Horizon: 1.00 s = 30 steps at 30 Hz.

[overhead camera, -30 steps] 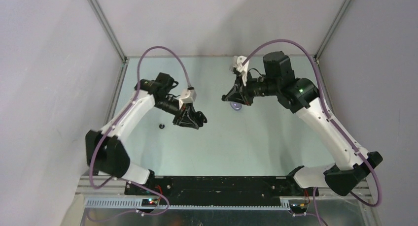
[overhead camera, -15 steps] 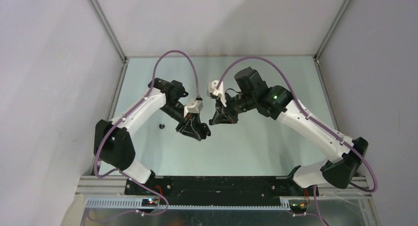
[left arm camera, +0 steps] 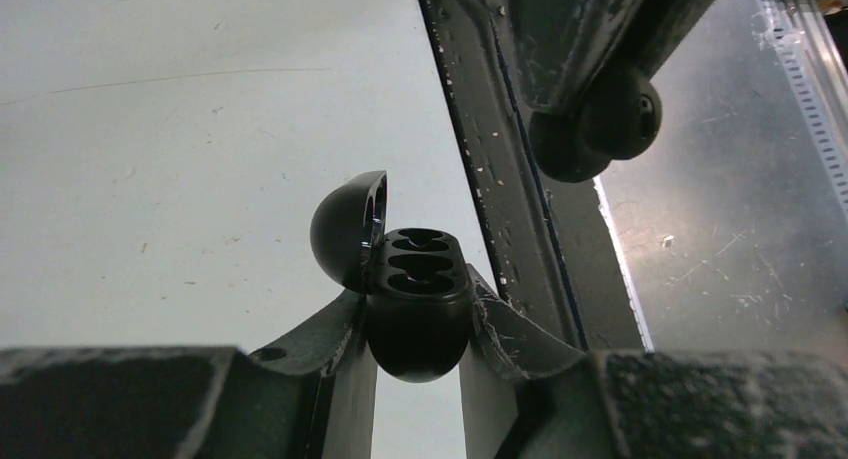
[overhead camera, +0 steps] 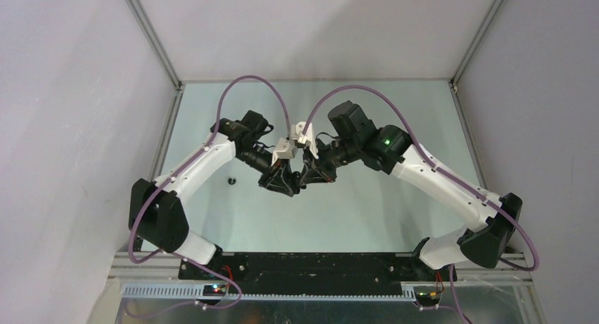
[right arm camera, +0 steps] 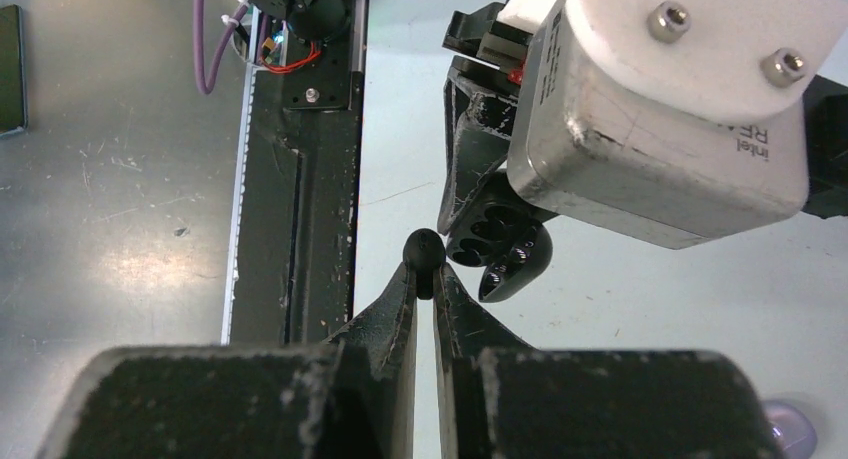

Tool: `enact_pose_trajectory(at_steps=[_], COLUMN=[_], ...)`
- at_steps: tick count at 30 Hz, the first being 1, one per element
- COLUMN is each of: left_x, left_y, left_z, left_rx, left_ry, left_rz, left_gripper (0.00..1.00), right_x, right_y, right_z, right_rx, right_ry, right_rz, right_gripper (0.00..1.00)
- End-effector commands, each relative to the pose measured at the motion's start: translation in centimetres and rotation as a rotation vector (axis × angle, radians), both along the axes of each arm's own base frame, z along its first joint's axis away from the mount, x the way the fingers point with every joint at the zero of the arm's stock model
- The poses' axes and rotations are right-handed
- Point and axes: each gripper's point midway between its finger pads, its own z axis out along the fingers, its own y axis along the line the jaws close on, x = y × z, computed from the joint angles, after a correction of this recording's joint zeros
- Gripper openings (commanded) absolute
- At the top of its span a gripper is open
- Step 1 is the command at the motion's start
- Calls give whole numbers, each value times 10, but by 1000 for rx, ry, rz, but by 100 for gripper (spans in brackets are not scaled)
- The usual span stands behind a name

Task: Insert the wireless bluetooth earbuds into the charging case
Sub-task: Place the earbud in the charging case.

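Observation:
My left gripper (left arm camera: pixel 418 291) is shut on the black charging case (left arm camera: pixel 418 309) and holds it above the table with its lid (left arm camera: pixel 348 229) hinged open and its sockets showing. My right gripper (right arm camera: pixel 423 275) is shut on a glossy black earbud (right arm camera: pixel 423 250) held at its fingertips. The earbud sits just right of the case (right arm camera: pixel 487 231), very close to its open face. In the top view the two grippers meet tip to tip, left (overhead camera: pixel 285 183) and right (overhead camera: pixel 309 176). The held earbud also shows in the left wrist view (left arm camera: pixel 622 109). A second black earbud (overhead camera: pixel 231 181) lies on the table to the left.
A pale purple rounded thing (right arm camera: pixel 790 429) lies on the table at the bottom right of the right wrist view. The black base rail (overhead camera: pixel 304 264) runs along the near edge. White walls with metal frame posts (overhead camera: pixel 152 38) enclose the table.
Both arms have swung toward the middle. The right gripper came left and nearer from the back of the table. The left gripper moved right until the two tips met.

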Motion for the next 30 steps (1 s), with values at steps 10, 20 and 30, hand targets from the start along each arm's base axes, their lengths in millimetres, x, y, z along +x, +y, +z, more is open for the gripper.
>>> enact_pose_trajectory(at_steps=[10,20,30], left_x=[-2,-4,-7], left_y=[-2,-1,-2], left_z=[18,15,12], left_rx=[-41,-33,-19], left_ry=[-68,-71,-70], left_rz=[23,11,1], left_gripper=[12,12,12], right_x=[7,23,27], right_y=[9,12,13], right_z=[-23,-22,-24], right_rx=[-56,-69,-71], right_ry=[-25,-92,-109], right_rz=[-12,-95,-111], right_gripper=[10,8,8])
